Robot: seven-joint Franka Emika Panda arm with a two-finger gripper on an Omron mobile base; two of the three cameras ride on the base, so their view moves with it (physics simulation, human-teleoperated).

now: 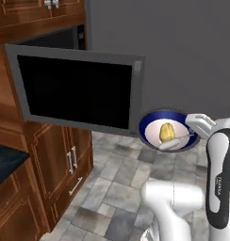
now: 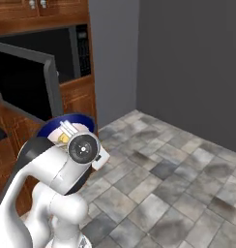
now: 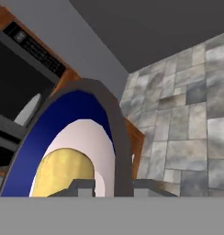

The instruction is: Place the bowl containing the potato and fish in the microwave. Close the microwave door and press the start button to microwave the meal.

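the gripper (image 1: 194, 128) holds the bowl (image 1: 152, 123) by its right rim, up in the air above the grey tiled floor (image 1: 117, 188); in the hand view the 2 fingertips (image 3: 81, 188) sit 1 on each side of the bowl's dark rim (image 3: 114, 137), pinching it, with the rim running up between them; the bowl is tilted so that its white inner face looks toward the left base camera; inside it lies the potato (image 1: 166, 132), a small yellow lump near the middle, and the fish (image 1: 173, 142), a pale strip slanting across the lower right of the inner face, just below the potato and touching it; in the hand view the potato (image 3: 63, 172) shows close to the fingertips, low in the bowl; the microwave door (image 1: 74, 89) stands swung open, its black glass panel edged in grey, and its right edge comes just beside the left rim of the bowl in the left base view; whether they touch i cannot tell; behind the door the microwave (image 2: 66, 48) sits set into the wooden cabinets (image 1: 55, 160), its dark cavity and control panel (image 2: 82, 48) visible in the right base view; the bowl hangs outside the cavity, lower than the oven and to its right, with a grey wall (image 1: 192, 56) far behind it.
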